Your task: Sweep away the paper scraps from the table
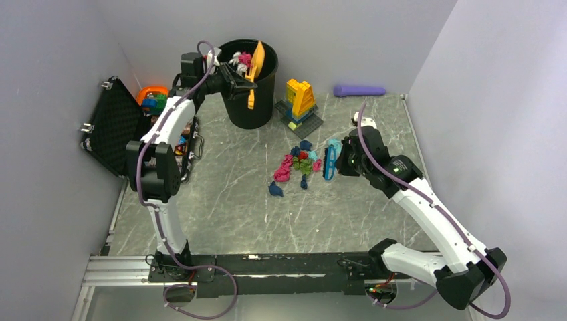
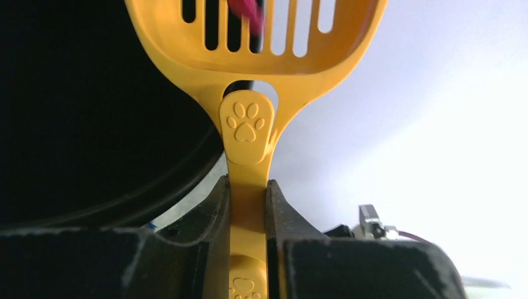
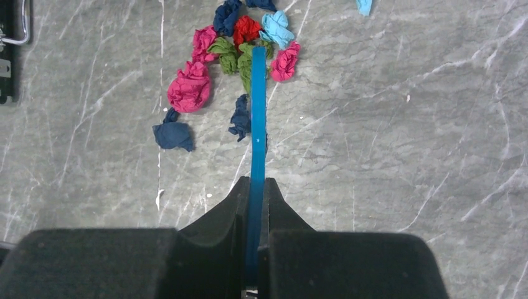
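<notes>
Several crumpled paper scraps (image 1: pixel 297 162) in pink, dark blue, green, red and teal lie clustered mid-table; they also show in the right wrist view (image 3: pixel 190 87). My right gripper (image 1: pixel 339 159) is shut on a small blue hand brush (image 3: pixel 257 124), held above the table beside the scraps. My left gripper (image 1: pixel 235 83) is shut on the handle of a yellow slotted scoop (image 2: pixel 248 131), held tilted over the black bin (image 1: pixel 251 87). A pink scrap (image 2: pixel 249 12) shows in front of the scoop's slots. The grey marble table (image 1: pixel 227 207) lies below.
Stacked toy bricks (image 1: pixel 301 103) stand right of the bin. A purple cylinder (image 1: pixel 360 89) lies at the back wall. An open black foam-lined case (image 1: pixel 117 127) stands at the left with toys behind it. A lone dark blue scrap (image 1: pixel 275 190) lies nearer me.
</notes>
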`<state>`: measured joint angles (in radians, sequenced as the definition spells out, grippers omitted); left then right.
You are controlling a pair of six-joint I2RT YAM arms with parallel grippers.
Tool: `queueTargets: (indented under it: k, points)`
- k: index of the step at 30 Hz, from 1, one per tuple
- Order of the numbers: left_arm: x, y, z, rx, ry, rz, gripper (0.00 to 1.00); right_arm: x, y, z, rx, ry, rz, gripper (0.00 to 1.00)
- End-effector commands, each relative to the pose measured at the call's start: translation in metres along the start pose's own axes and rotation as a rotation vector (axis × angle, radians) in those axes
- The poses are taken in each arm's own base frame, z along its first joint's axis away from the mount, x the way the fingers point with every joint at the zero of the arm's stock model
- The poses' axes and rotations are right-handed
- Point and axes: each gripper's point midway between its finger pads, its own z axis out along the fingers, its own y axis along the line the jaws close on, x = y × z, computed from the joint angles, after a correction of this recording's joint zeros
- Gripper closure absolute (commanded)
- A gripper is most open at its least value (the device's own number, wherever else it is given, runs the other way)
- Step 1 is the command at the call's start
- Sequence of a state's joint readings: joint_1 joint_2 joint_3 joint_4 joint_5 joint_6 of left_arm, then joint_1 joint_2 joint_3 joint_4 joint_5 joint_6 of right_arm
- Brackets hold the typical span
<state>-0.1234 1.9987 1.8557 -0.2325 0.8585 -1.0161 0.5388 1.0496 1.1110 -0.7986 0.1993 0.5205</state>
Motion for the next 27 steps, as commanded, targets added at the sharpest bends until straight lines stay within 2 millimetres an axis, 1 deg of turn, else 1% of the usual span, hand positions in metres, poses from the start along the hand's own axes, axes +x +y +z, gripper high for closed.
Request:
queueTargets:
  k: [1,4,9,14,16,18,20,23,24,25,27]
  points:
    - [0.009,-0.072,-0.018,0.271,0.031,-0.019,1.00,-0.013,0.008,-0.007,-0.046,-0.058,0.027,1.00]
    - [0.009,-0.081,-0.021,0.339,0.041,-0.049,1.00,-0.013,0.009,-0.007,-0.051,-0.054,0.030,1.00]
    - [0.006,-0.098,-0.028,0.393,0.046,-0.029,1.00,-0.013,0.011,-0.008,-0.061,-0.054,0.031,1.00]
    - [0.005,-0.118,-0.037,0.414,0.029,0.056,1.00,-0.013,0.011,-0.007,-0.059,-0.051,0.026,1.00]
    - [0.005,-0.109,-0.036,0.376,0.023,0.059,1.00,-0.013,0.012,-0.007,-0.061,-0.049,0.026,1.00]
    - [0.007,-0.090,-0.031,0.342,0.014,0.028,1.00,-0.012,0.011,-0.006,-0.060,-0.047,0.030,1.00]
    - [0.008,-0.066,-0.025,0.327,0.008,-0.021,1.00,-0.010,0.011,-0.005,-0.060,-0.042,0.035,1.00]
    - [0.009,-0.021,-0.011,0.302,0.035,-0.125,1.00,-0.010,0.011,-0.006,-0.058,-0.044,0.043,1.00]
    - [0.010,-0.014,-0.010,0.313,0.044,-0.142,1.00,-0.010,0.010,-0.006,-0.056,-0.044,0.044,1.00]
    - [0.011,-0.013,-0.009,0.335,0.049,-0.147,1.00,-0.010,0.009,-0.007,-0.052,-0.045,0.044,1.00]
    - [0.010,-0.022,-0.013,0.366,0.046,-0.121,1.00,-0.011,0.006,-0.008,-0.036,-0.052,0.043,1.00]
